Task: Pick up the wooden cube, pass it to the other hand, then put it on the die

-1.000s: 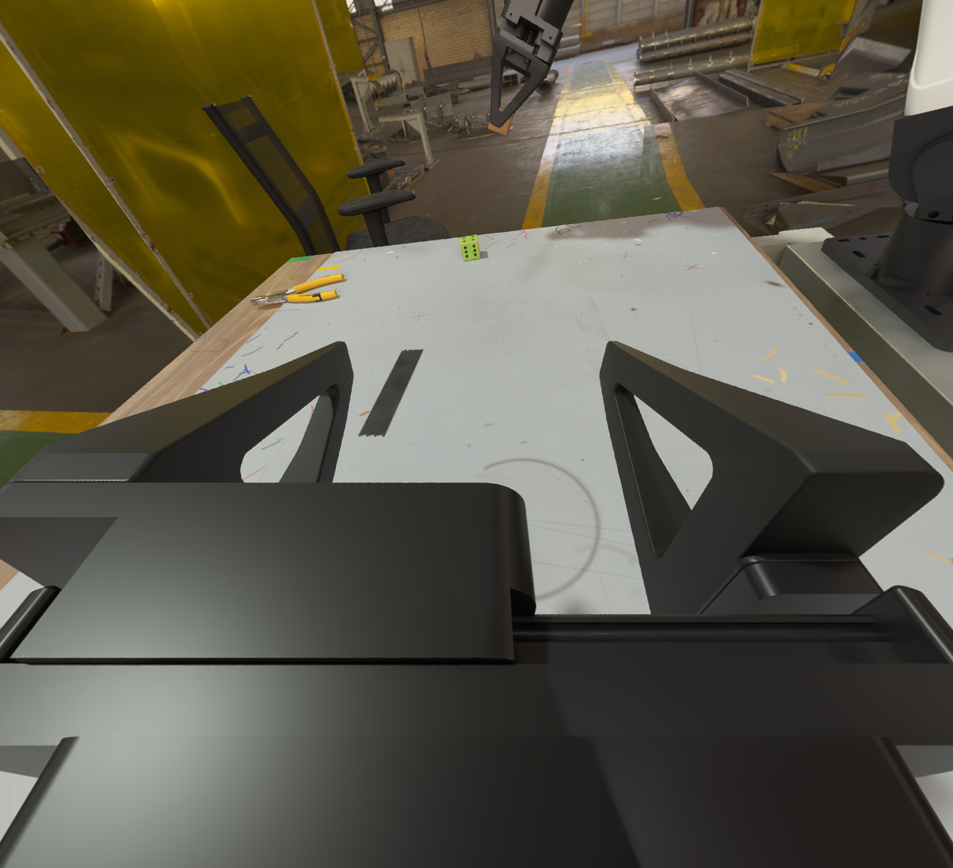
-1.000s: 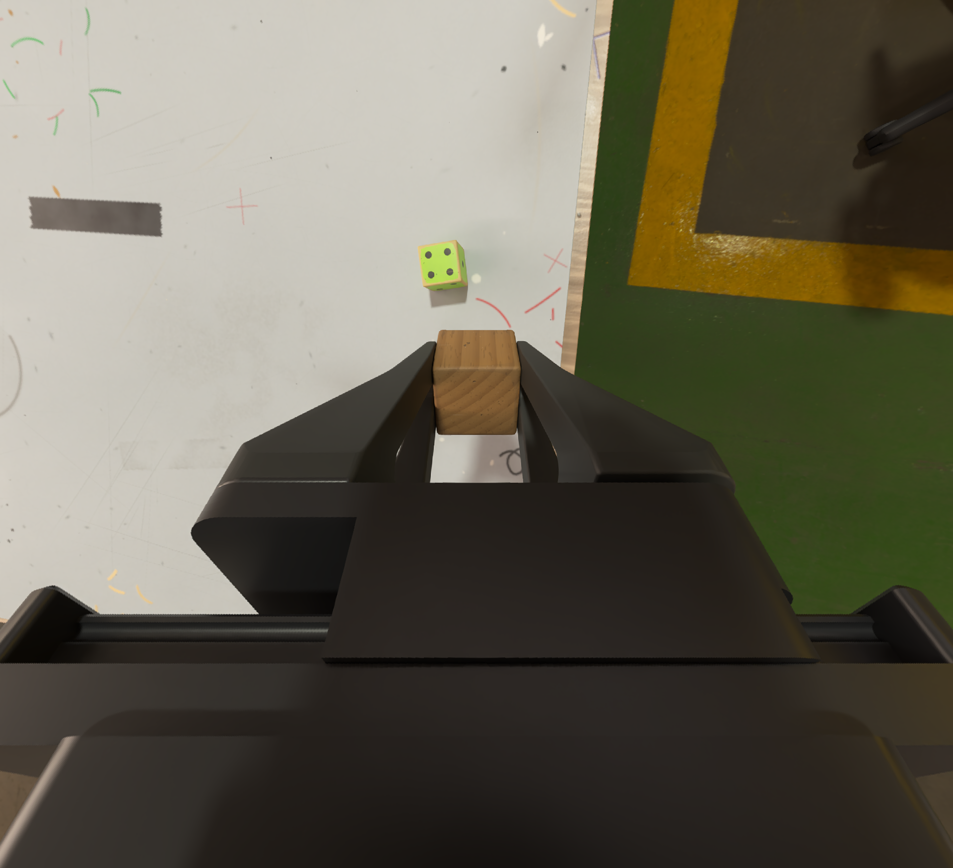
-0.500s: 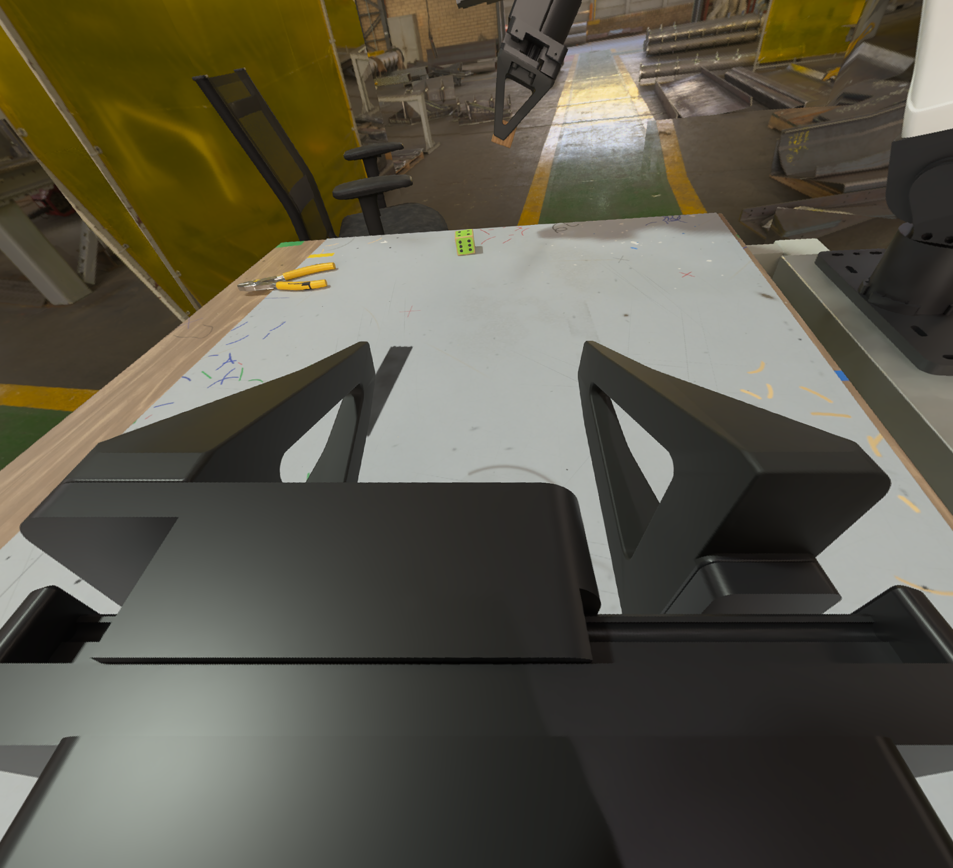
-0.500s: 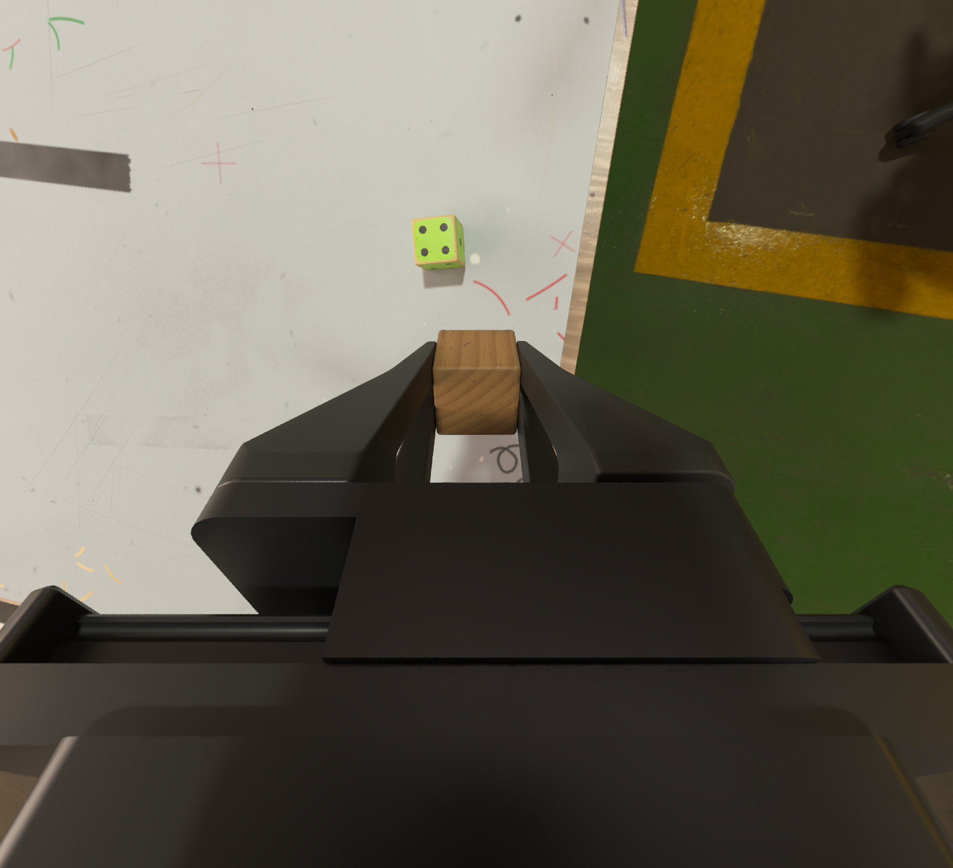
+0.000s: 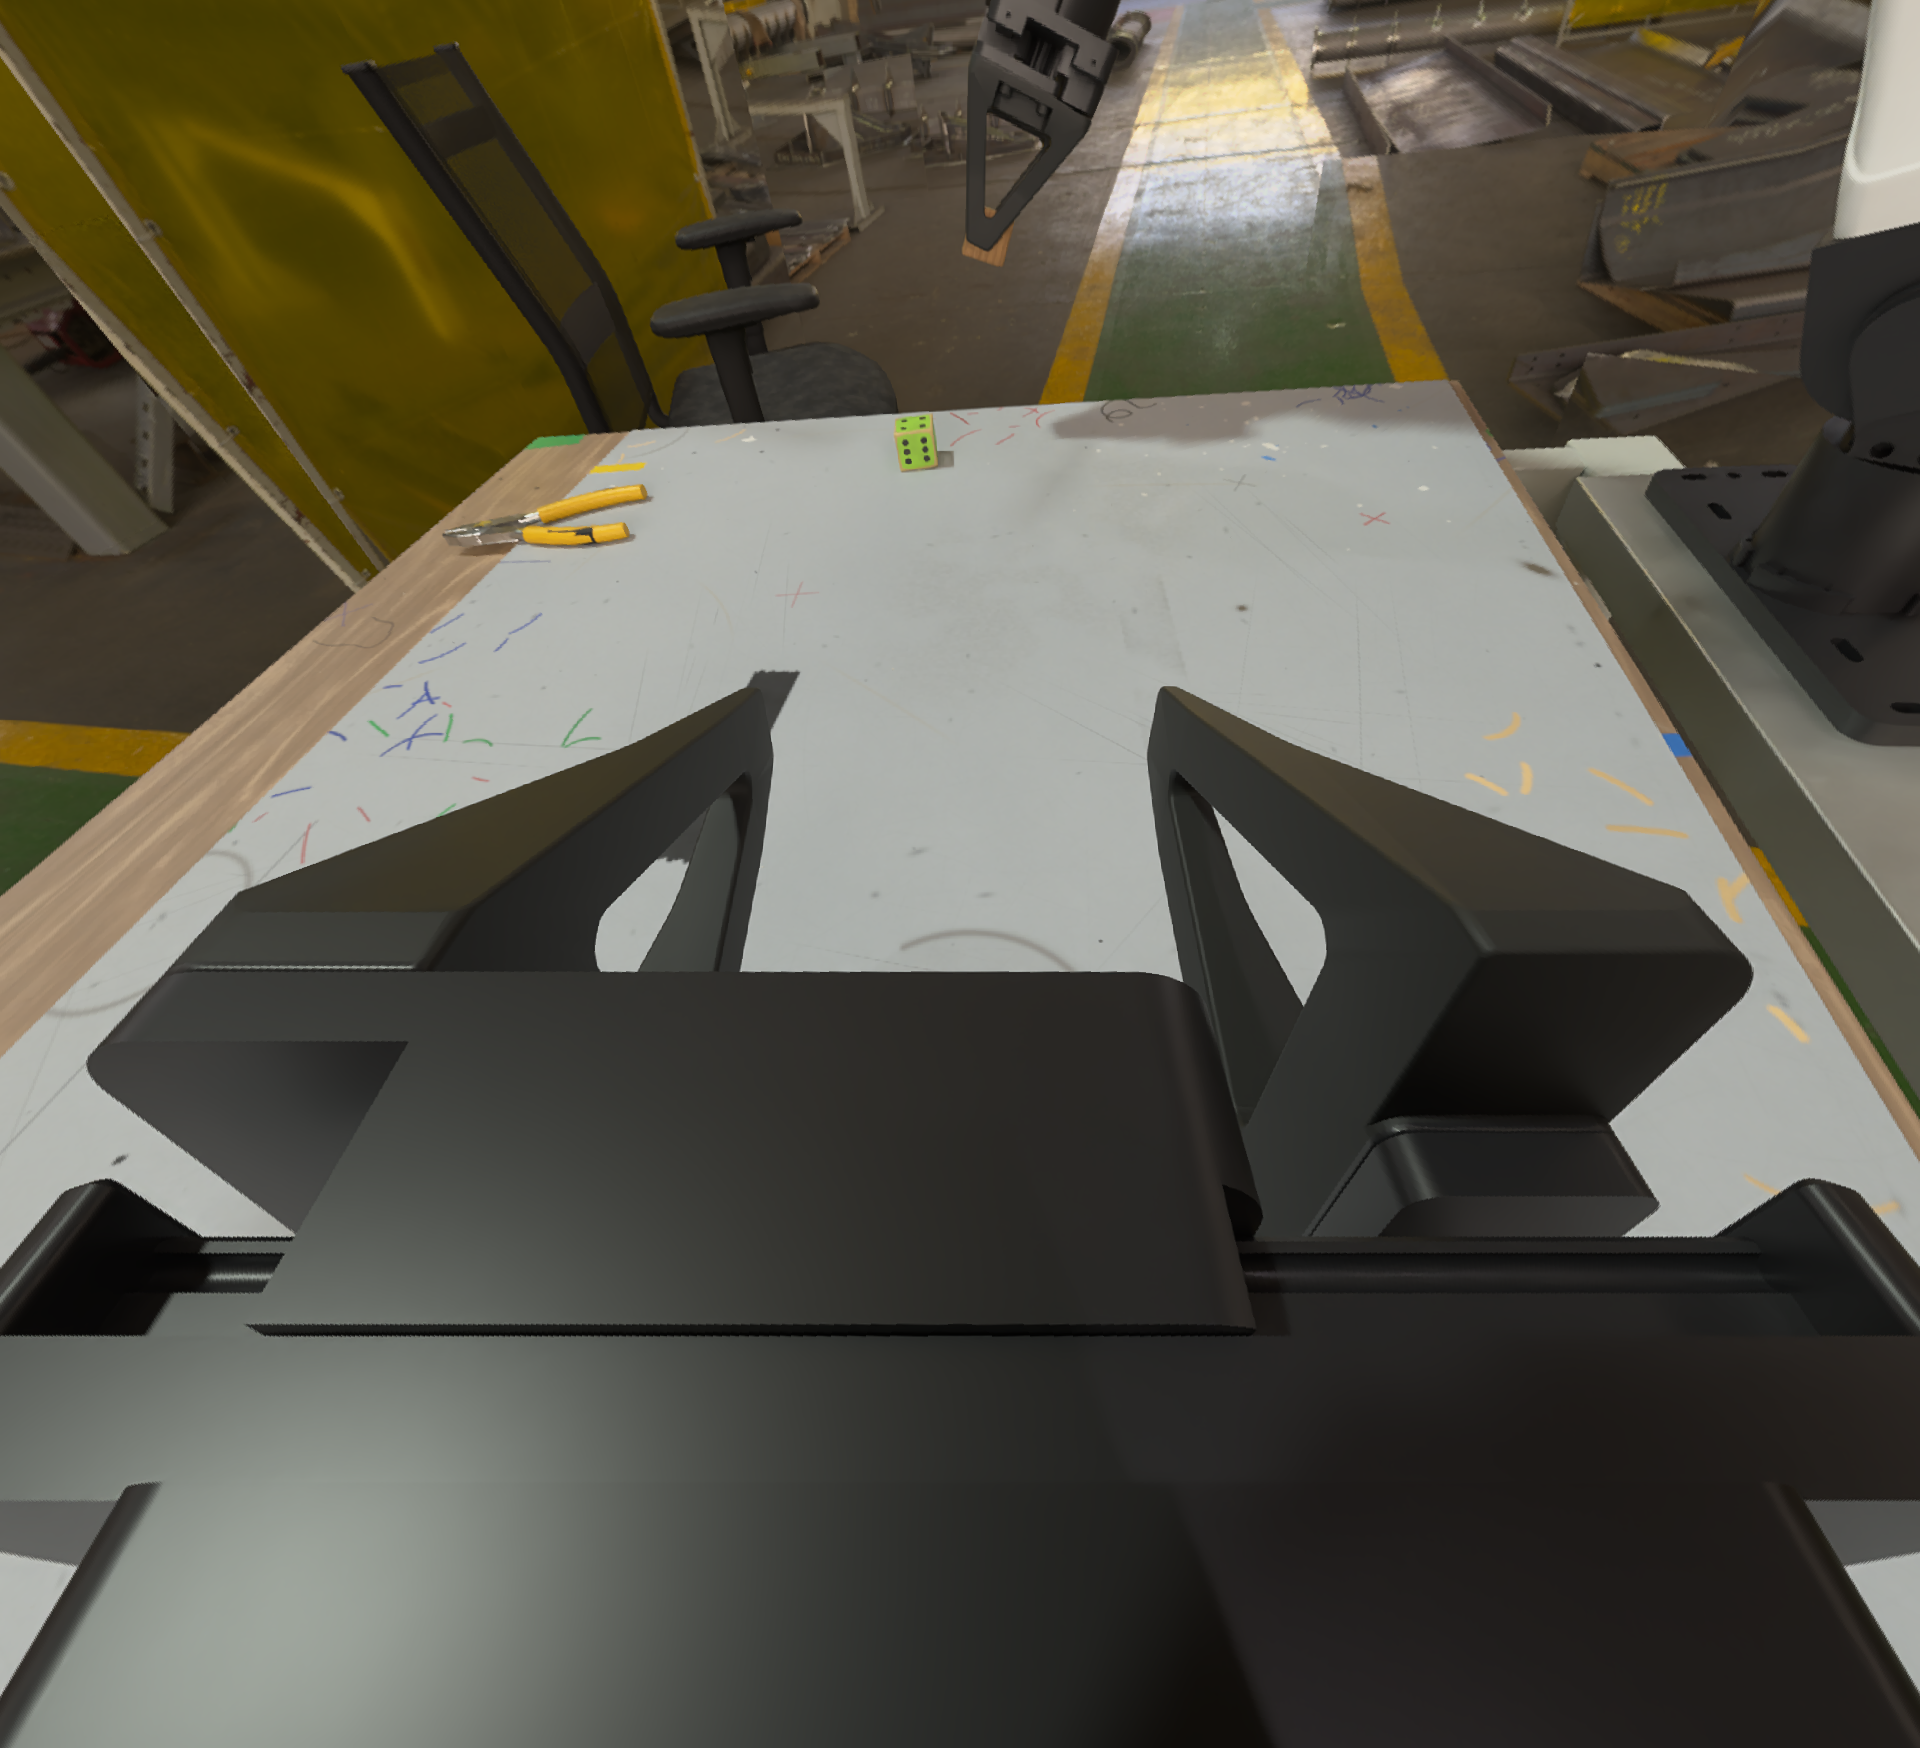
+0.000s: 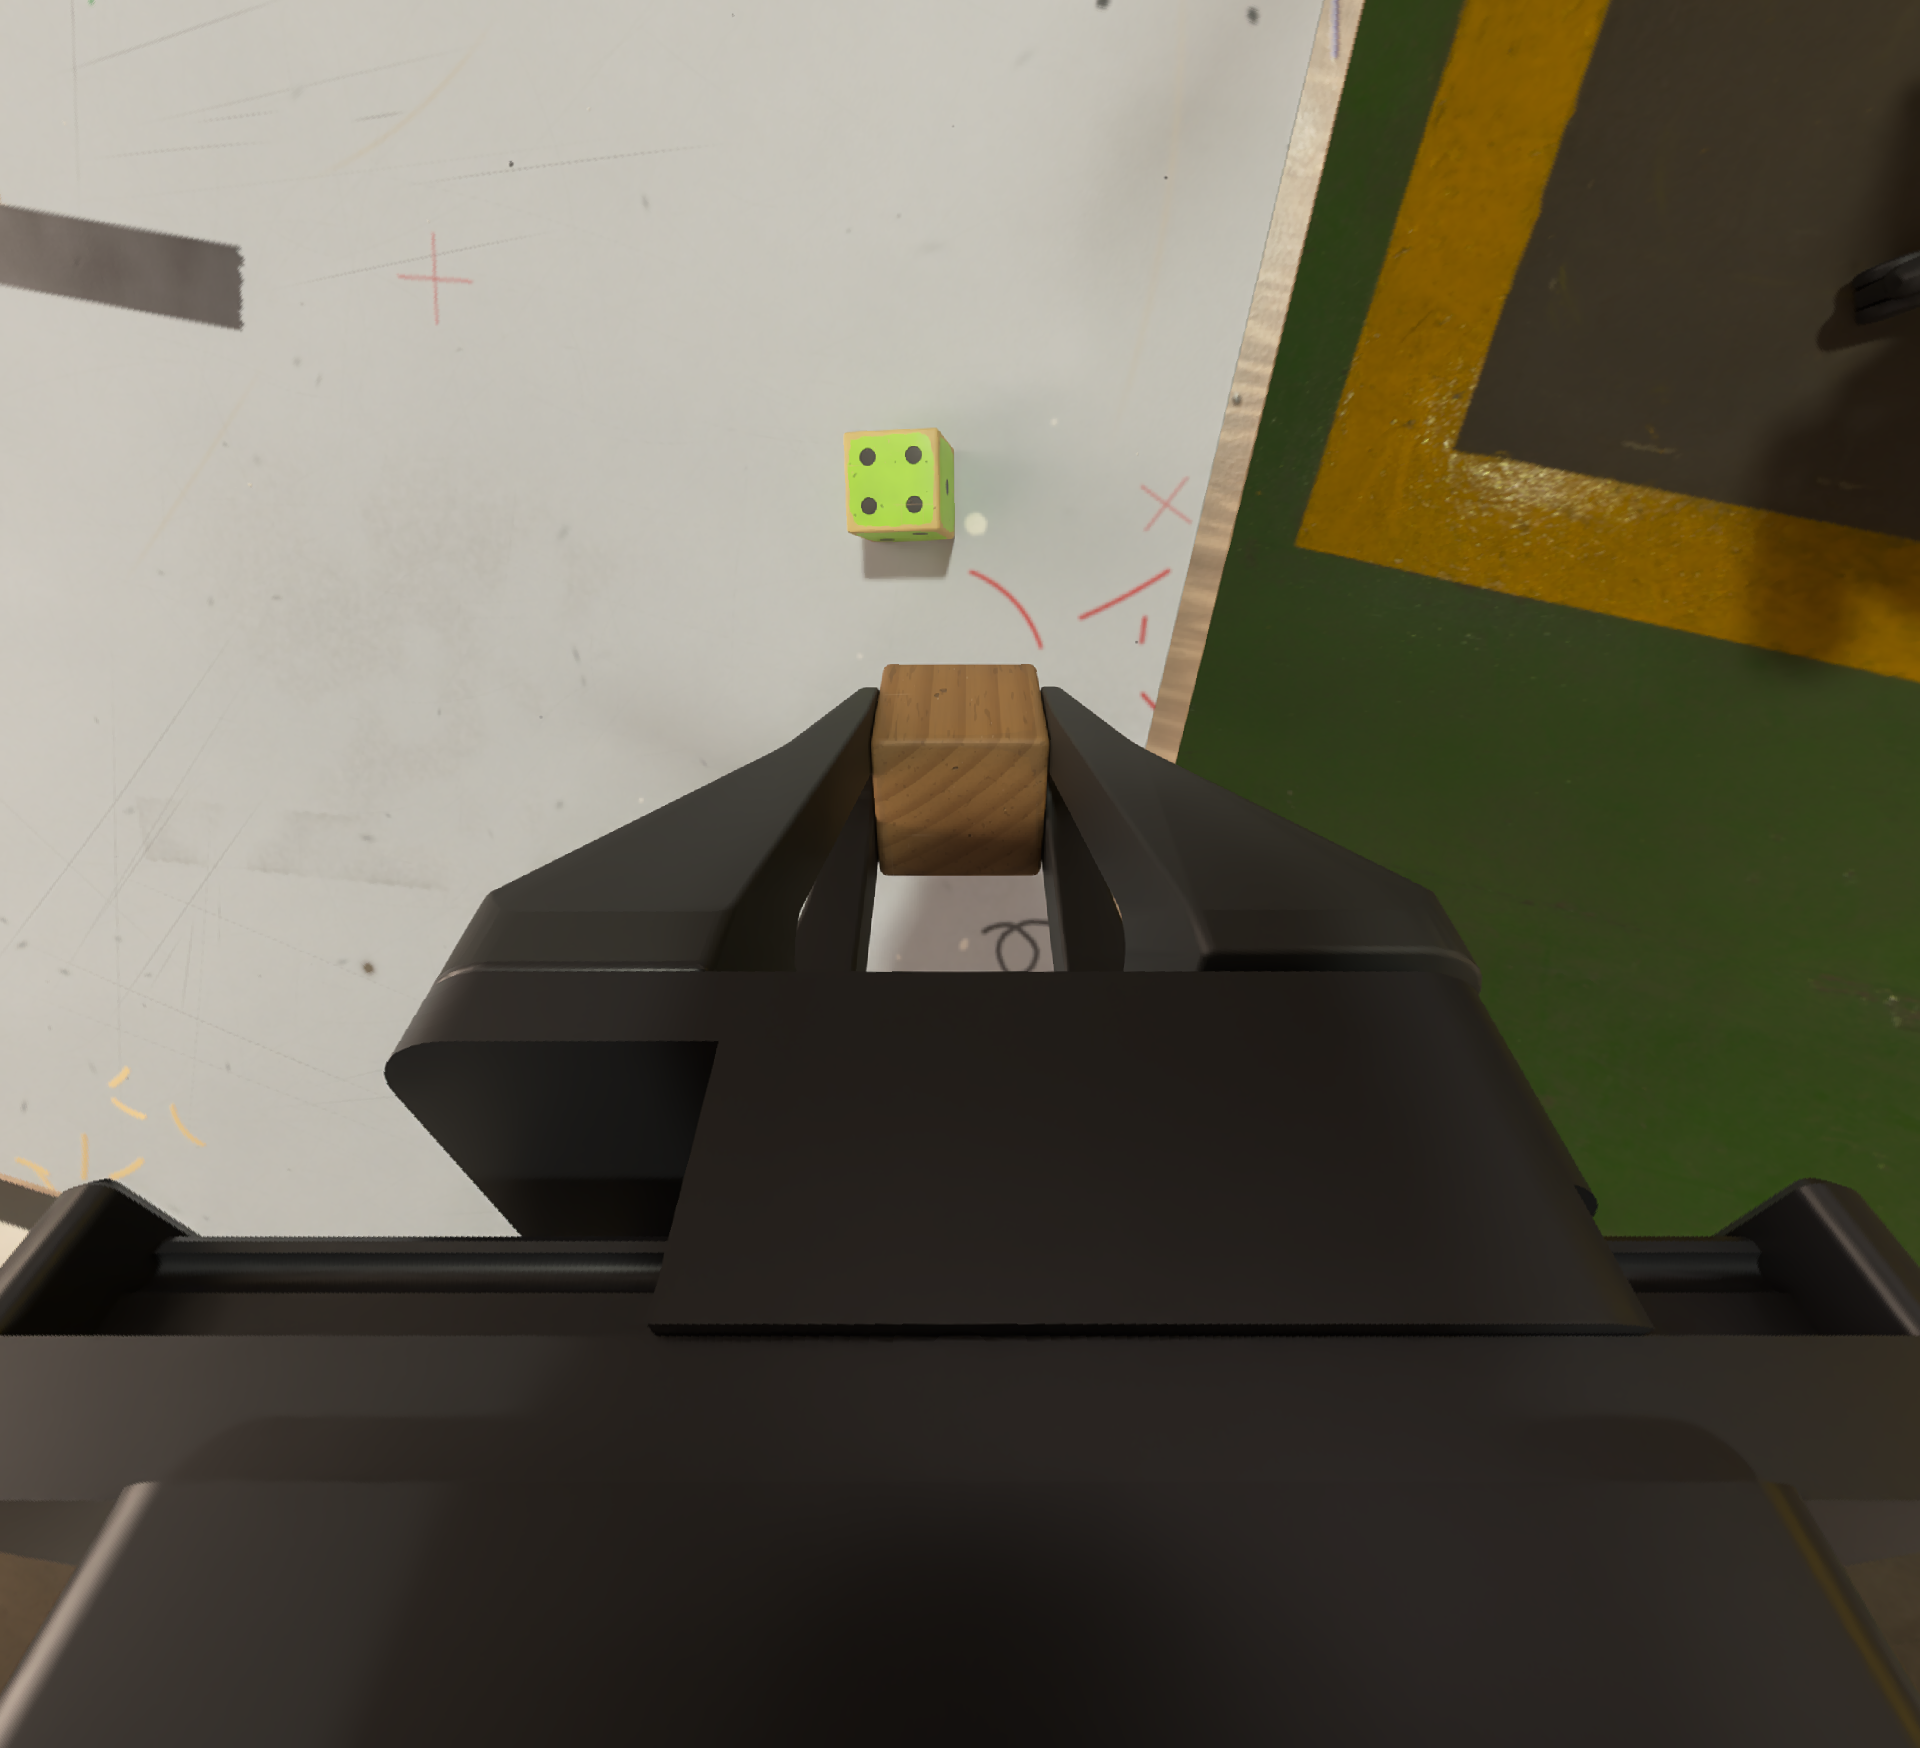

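Note:
My right gripper (image 6: 958,711) is shut on the wooden cube (image 6: 956,768) and holds it high above the table, pointing down. The green die (image 6: 899,486) with black dots sits on the grey table top just ahead of the cube, near the table's far edge. In the left wrist view the right gripper (image 5: 987,228) hangs above the far edge with the cube (image 5: 985,247) at its tips, up and to the right of the die (image 5: 915,442). My left gripper (image 5: 961,711) is open and empty, low over the near part of the table.
Yellow-handled pliers (image 5: 551,522) lie at the table's far left. A strip of dark tape (image 6: 120,280) lies on the table top. The right arm's base (image 5: 1829,576) stands on a plate at the right. An office chair (image 5: 727,327) stands beyond the table edge (image 6: 1247,410).
The right gripper has carried the cube lower and nearer the die, which looms larger in its view. The left gripper has moved a little forward over the table, still open.

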Tool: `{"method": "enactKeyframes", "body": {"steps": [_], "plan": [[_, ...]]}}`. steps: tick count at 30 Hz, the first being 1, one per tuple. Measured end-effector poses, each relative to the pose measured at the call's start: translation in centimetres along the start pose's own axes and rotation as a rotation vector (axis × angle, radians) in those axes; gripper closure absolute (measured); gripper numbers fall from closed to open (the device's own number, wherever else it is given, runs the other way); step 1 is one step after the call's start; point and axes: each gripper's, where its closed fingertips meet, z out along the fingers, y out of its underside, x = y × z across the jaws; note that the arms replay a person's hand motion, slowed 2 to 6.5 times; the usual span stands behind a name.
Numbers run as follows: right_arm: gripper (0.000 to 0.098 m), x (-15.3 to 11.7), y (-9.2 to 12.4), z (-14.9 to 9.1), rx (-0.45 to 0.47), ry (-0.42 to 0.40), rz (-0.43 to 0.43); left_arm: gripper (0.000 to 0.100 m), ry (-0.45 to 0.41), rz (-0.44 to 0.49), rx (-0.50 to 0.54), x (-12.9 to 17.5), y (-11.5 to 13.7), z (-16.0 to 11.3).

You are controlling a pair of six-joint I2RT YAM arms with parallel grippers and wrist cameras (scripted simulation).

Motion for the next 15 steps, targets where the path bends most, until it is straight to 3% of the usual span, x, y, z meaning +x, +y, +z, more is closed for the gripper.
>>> {"method": "enactKeyframes", "body": {"steps": [15], "plan": [[0.0728, -0.4, -0.2, 1.7, -0.031, -0.033, -0.043, 0.038, 0.004, -0.007, -0.084, 0.9, 0.3, 0.9]]}}
